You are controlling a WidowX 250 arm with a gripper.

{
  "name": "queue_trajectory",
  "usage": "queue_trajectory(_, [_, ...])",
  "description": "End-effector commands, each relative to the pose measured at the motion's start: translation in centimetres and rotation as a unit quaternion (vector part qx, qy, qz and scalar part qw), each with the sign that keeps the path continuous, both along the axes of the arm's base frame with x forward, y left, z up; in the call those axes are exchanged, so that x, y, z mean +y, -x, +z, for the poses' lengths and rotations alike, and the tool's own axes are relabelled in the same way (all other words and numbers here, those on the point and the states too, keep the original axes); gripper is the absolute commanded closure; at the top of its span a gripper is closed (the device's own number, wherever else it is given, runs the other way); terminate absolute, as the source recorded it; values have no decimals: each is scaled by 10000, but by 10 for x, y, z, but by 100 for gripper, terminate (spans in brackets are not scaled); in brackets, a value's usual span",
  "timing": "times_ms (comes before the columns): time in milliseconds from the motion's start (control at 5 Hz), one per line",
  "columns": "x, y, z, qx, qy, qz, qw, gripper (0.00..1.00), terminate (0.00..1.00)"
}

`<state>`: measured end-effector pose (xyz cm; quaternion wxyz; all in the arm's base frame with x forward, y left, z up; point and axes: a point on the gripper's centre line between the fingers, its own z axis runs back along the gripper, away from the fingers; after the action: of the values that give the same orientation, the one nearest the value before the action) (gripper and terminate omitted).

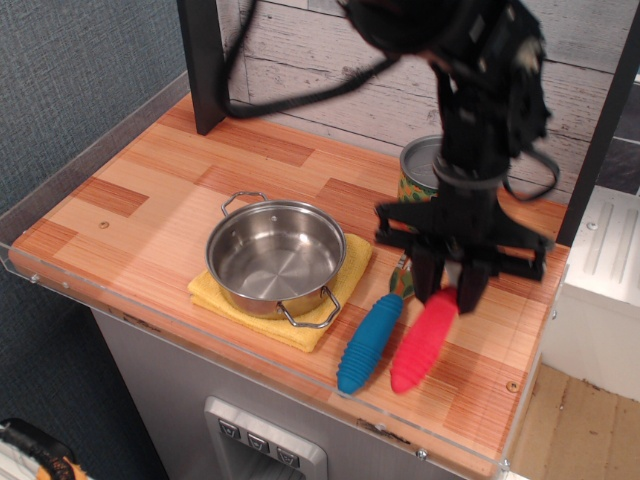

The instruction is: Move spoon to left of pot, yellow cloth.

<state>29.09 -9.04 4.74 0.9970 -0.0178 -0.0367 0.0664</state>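
Near front-right edge, jaws [449, 293] clamp spoon [423, 342] (blue fork [369, 343] beside); table's far left bare.

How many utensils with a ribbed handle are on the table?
2. The spoon, with a red handle, is at the front right, its upper end held in the pincer. The fork, with a blue handle, lies just left of it, beside the yellow cloth.

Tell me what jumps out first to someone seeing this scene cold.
The big black gripper at right dominates, clamped on the red handle of the spoon, beside a blue-handled fork. Next comes the shiny pot sitting on the yellow cloth near the counter's front edge.
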Motion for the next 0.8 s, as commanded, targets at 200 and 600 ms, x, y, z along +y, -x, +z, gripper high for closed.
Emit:
queue_trajectory(200, [93,5,53,-182,-187,845,9961,100,0])
queue_trajectory(600, [167,7,60,-204,-439,1457,9881,100,0])
